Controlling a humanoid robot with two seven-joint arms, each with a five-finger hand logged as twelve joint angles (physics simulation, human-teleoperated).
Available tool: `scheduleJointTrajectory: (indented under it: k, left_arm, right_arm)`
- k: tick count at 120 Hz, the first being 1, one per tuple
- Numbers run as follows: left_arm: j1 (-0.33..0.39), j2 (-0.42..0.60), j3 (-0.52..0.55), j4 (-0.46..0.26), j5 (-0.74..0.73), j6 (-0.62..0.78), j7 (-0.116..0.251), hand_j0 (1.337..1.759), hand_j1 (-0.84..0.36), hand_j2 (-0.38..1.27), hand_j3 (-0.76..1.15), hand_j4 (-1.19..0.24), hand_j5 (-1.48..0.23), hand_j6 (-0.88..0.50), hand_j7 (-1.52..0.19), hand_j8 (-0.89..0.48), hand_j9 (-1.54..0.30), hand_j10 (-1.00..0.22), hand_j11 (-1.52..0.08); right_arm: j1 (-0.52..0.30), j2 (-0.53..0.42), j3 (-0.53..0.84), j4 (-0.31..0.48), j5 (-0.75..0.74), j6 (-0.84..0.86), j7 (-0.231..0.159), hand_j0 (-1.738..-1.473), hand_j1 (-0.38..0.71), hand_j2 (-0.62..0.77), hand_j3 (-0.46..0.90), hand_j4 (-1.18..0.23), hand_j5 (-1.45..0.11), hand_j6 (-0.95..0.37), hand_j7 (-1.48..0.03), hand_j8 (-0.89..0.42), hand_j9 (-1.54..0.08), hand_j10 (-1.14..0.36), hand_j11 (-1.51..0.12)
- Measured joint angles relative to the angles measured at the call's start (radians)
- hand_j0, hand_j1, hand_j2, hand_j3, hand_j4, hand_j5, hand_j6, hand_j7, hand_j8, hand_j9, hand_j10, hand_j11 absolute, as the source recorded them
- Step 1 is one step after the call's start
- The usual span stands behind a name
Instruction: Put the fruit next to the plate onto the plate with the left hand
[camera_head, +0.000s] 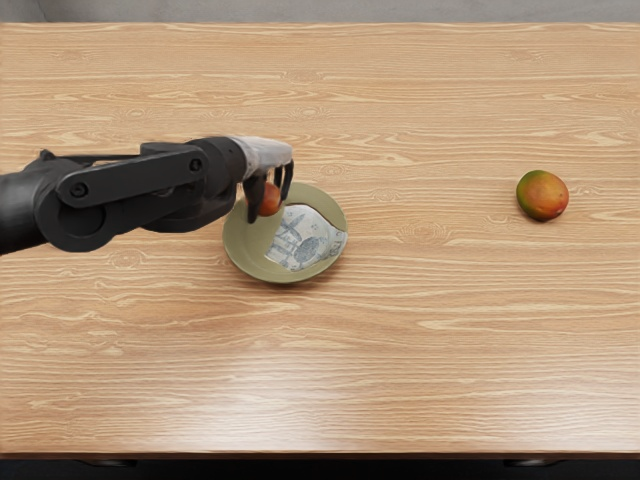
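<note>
An olive-green plate (245, 252) with a pale picture in its middle sits left of the table's centre. My left hand (268, 192) comes in from the left edge and hangs over the plate's upper left rim. Its dark fingers (254, 200) are curled around a small orange-red fruit (271, 198), which is partly hidden by them. I cannot tell whether the fruit touches the plate. The right hand is out of view.
A larger red and green mango-like fruit (542, 194) lies on the wooden table (400, 350) far to the right. The dark left forearm (110, 195) crosses the table's left part.
</note>
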Motion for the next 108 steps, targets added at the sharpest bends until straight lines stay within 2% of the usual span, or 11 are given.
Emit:
scheduleJointTrajectory:
  k: [18,28,39,50,66,83,98,108]
  left_arm:
    - [0.012,-0.043,0.003,-0.001,-0.013,-0.002,0.000,1.656,-0.43,0.80,0.00,-0.72,-1.09,-0.41,-1.03,-0.49,-1.02,-0.77,-1.03]
    - [0.024,-0.047,0.007,0.000,-0.012,0.000,0.000,1.656,-0.41,0.73,0.00,-0.72,-1.08,-0.42,-1.03,-0.49,-1.03,-0.77,-1.03]
    - [0.032,-0.049,0.009,0.000,-0.011,0.001,0.000,1.656,-0.40,0.72,0.00,-0.72,-1.06,-0.42,-1.02,-0.49,-1.01,-0.76,-1.01]
    - [0.037,-0.049,0.010,0.002,-0.007,0.002,0.000,1.657,-0.37,0.58,0.00,-0.71,-0.96,-0.43,-0.93,-0.49,-0.92,-0.69,-0.92]
    - [0.034,-0.049,0.009,0.000,-0.020,0.007,0.000,1.657,-0.18,0.33,0.00,-0.50,-0.67,-0.35,-0.65,-0.39,-0.64,-0.49,-0.65]
    - [0.028,-0.036,0.004,-0.026,-0.065,0.006,0.000,1.658,-0.06,0.19,0.00,-0.38,-0.50,-0.30,-0.49,-0.32,-0.49,-0.37,-0.49]
    - [0.022,0.067,-0.039,-0.098,-0.170,0.003,0.000,1.658,-0.01,0.13,0.00,-0.32,-0.42,-0.28,-0.42,-0.29,-0.41,-0.32,-0.41]
    - [0.021,0.179,-0.076,-0.152,-0.342,-0.008,0.000,1.658,0.01,0.10,0.00,-0.30,-0.39,-0.27,-0.39,-0.28,-0.38,-0.30,-0.39]
  right_arm:
    - [0.000,0.000,0.001,0.000,0.000,0.000,0.000,-1.658,-0.31,-0.01,0.00,-0.03,-0.04,-0.03,-0.04,-0.03,-0.04,-0.03,-0.04]
    - [0.000,0.000,0.001,0.000,0.000,0.000,0.000,-1.658,-0.31,-0.01,0.00,-0.03,-0.04,-0.03,-0.04,-0.03,-0.04,-0.03,-0.04]
    - [0.000,0.000,0.001,0.000,0.000,0.000,0.000,-1.658,-0.31,-0.01,0.00,-0.03,-0.04,-0.03,-0.04,-0.03,-0.04,-0.03,-0.04]
    - [0.000,0.000,0.001,0.000,0.000,0.000,0.000,-1.658,-0.31,-0.01,0.00,-0.03,-0.04,-0.03,-0.04,-0.03,-0.04,-0.03,-0.04]
    - [0.000,0.000,0.001,0.000,0.000,0.000,0.000,-1.658,-0.31,-0.01,0.00,-0.03,-0.04,-0.03,-0.04,-0.03,-0.04,-0.03,-0.04]
    - [0.000,0.000,0.001,0.000,0.000,0.000,0.000,-1.658,-0.31,-0.01,0.00,-0.03,-0.04,-0.03,-0.04,-0.03,-0.04,-0.03,-0.04]
    - [0.000,0.000,0.001,0.000,0.000,0.000,0.000,-1.658,-0.31,-0.01,0.00,-0.03,-0.04,-0.03,-0.04,-0.03,-0.04,-0.03,-0.04]
    - [0.000,0.000,0.001,0.000,0.000,0.000,0.000,-1.658,-0.31,-0.01,0.00,-0.03,-0.04,-0.03,-0.04,-0.03,-0.04,-0.03,-0.04]
